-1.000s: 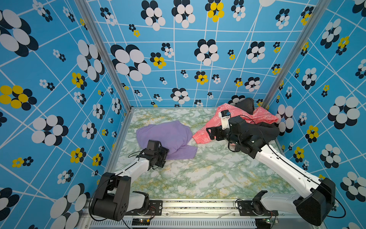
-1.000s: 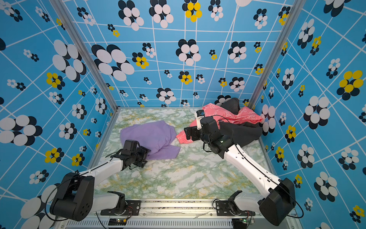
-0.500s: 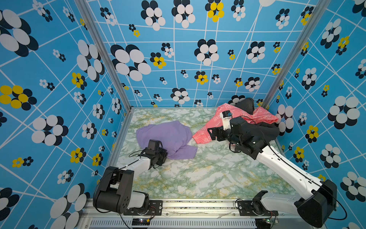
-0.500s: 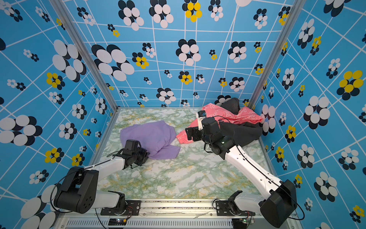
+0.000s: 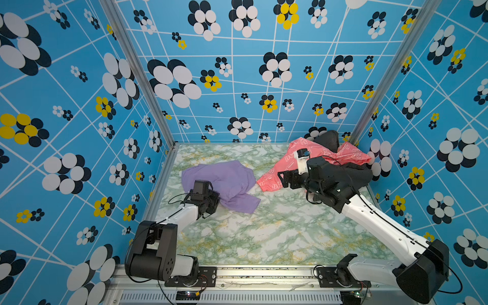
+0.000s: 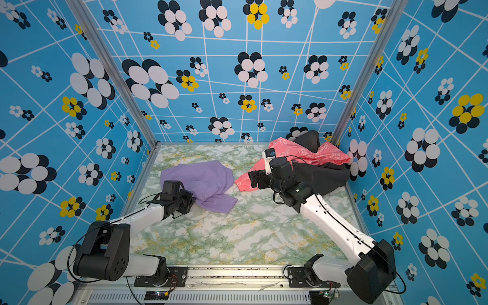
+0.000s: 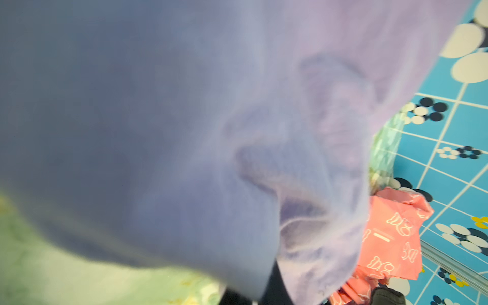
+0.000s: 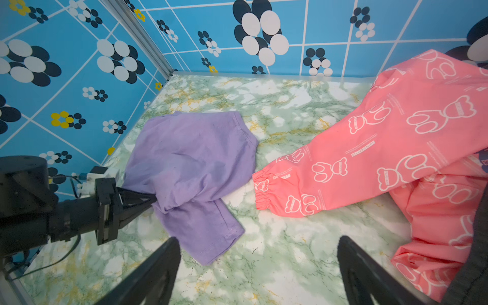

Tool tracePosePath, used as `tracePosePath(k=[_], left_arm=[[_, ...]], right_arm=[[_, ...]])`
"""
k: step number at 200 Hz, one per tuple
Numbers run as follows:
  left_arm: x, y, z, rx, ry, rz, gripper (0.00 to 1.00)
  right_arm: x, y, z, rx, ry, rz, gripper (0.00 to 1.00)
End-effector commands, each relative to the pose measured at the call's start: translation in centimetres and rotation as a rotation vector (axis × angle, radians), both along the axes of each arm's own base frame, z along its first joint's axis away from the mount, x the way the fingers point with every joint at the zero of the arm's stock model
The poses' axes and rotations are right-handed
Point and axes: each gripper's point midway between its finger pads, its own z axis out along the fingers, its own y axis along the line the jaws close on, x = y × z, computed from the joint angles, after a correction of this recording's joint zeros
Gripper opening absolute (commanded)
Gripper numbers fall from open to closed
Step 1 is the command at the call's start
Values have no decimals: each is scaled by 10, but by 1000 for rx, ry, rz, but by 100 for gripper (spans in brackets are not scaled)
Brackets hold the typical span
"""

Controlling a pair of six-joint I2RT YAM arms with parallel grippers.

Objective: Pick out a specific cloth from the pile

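Nearest, over bare marbled counter (image 5: 264, 232): left hand (image 8: 152, 200) clamped shut on a bunched fold of the lavender cloth (image 5: 224, 179). Lying mostly flat on the counter near the left wall, not lifted. Already clear of the pile (image 5: 330, 163), with a strip of counter between hem and pink sleeve cuff (image 8: 264, 190). Farther right: right hand (image 8: 258, 240) spread wide, empty, hovering by that sleeve. Farthest, in the back right corner: pink jacket (image 5: 295, 158) over black garment (image 5: 351, 174). Separation judged done; probably left only to lift or drag the cloth away.
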Motion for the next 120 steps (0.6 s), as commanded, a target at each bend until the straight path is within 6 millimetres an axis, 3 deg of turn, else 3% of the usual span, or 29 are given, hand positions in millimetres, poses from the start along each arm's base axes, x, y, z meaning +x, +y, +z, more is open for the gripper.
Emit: tracePosePath(k=[1,25,54,73,83,91,101,120], left_arm=[[48,12,68,105,-176,-56,0],[94,21,123,113,-270,-67,0],[150,19,212,61,-427,-110,0],[166,18,271,79,-546,-137,0],[167,22,291,125,-584,-141,0],[165,26,299,156,-602,-141,0],[161,32,295,181,-594,-125,0],[148,44,251,190,-523,-91,0]], right_arm=[[1,-4,9,9,-33,-7,95],[4,-5,13,13,-41,-14,95],[5,-9,21,21,-59,-25,95],[3,-13,25,19,-75,-32,95],[1,-16,26,17,-84,-35,95],[-1,-18,24,12,-87,-33,95],[-3,-20,24,10,-91,-31,95],[-6,-23,19,3,-93,-31,95]])
